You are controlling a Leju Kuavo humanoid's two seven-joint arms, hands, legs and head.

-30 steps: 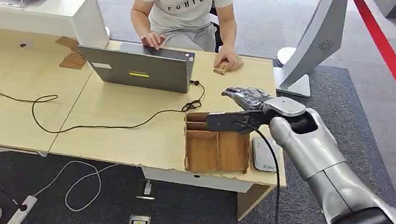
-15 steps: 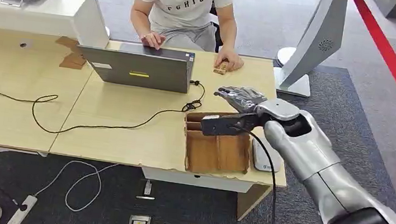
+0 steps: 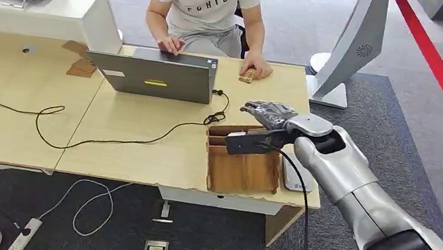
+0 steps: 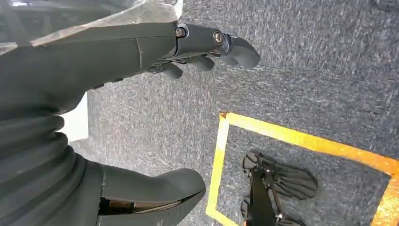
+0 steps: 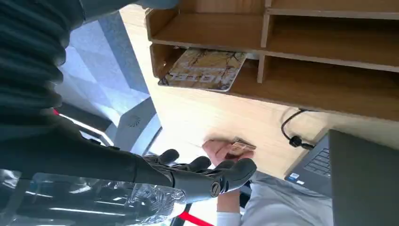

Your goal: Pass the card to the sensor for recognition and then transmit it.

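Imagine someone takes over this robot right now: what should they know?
Right hand hovers over the wooden tray, fingers spread, holding nothing.
Left hand hangs over the carpet, holding nothing.
A card leans on a divider in an end compartment of the tray. The person at the desk holds another card.
Done: nothing visible yet.
Left: pick the card, show it to the sensor, pass it on.

table (image 3: 141, 147): light wood, on grey carpet
laptop (image 3: 152, 74): at the far edge
wooden tray (image 3: 242, 168): right of the laptop, nearer the front edge
black cable (image 3: 110, 137): trailing left from the laptop
white pad (image 3: 294, 174): just right of the tray
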